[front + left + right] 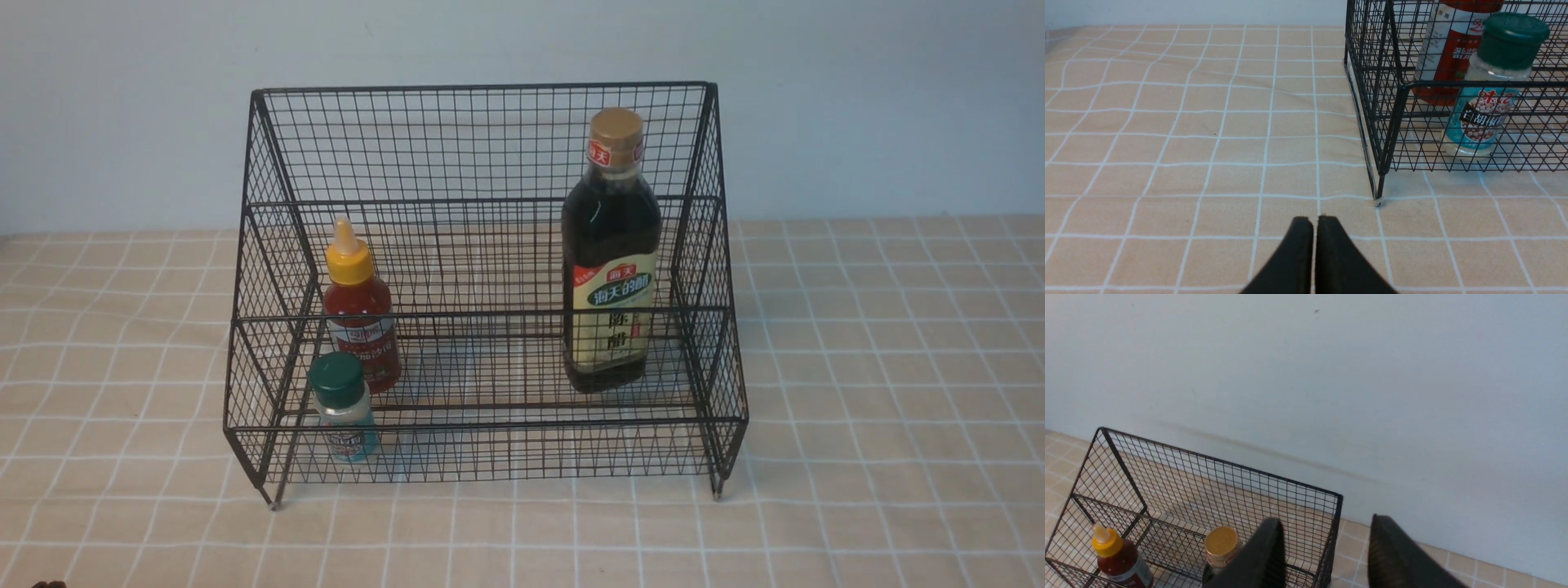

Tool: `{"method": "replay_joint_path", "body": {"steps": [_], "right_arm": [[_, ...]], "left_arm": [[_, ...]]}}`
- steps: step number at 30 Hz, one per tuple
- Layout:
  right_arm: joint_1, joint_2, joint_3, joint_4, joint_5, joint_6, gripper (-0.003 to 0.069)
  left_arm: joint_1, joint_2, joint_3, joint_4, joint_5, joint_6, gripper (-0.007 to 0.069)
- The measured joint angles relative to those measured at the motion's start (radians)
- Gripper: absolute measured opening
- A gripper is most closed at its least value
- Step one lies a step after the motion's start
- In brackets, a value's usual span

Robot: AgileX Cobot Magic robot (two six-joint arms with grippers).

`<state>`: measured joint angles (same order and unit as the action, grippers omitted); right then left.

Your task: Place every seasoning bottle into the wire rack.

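The black wire rack stands on the checked cloth. All three bottles stand inside it. The small shaker with green cap is on the lower tier at front left. The red sauce bottle with yellow nozzle stands just behind it. The tall dark vinegar bottle stands at the right. My left gripper is shut and empty, low over the cloth near the rack's front left foot. My right gripper is open and empty, high up in front of the rack. Neither gripper shows in the front view.
The peach checked tablecloth covers the table on both sides of the rack. A pale wall rises right behind the rack. In the left wrist view the shaker and the red bottle show through the mesh.
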<state>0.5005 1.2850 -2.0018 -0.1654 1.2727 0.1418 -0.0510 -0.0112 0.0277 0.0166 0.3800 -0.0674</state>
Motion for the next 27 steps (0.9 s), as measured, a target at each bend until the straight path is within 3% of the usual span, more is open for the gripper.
{"method": "replay_joint_path", "body": {"steps": [1,2,4,7,15,23,27], "right_arm": [[0.000,-0.008,0.000,0.000,0.000,0.000,0.0199],[0.000,-0.077,-0.001,-0.015,0.009,0.000,0.0113],[0.000,-0.142,0.009,-0.019,0.009,0.000,0.0038],[0.000,-0.304,0.107,-0.019,0.009,0.000,-0.0006],[0.000,-0.704,0.519,-0.023,-0.068,0.052,-0.0012],[0.000,-1.052,1.006,0.037,-0.407,0.078,-0.0013],[0.000,-1.106,1.143,0.100,-0.499,0.078,-0.0013]], "left_arm": [[0.000,0.000,0.000,0.000,0.000,0.000,-0.0007],[0.000,0.000,0.000,0.000,0.000,0.000,-0.0007],[0.000,0.000,0.000,0.000,0.000,0.000,-0.0007],[0.000,0.000,0.000,0.000,0.000,0.000,-0.0007],[0.000,0.000,0.000,0.000,0.000,0.000,-0.0007],[0.000,0.000,0.000,0.000,0.000,0.000,-0.0007],[0.000,0.000,0.000,0.000,0.000,0.000,-0.0007]]}}
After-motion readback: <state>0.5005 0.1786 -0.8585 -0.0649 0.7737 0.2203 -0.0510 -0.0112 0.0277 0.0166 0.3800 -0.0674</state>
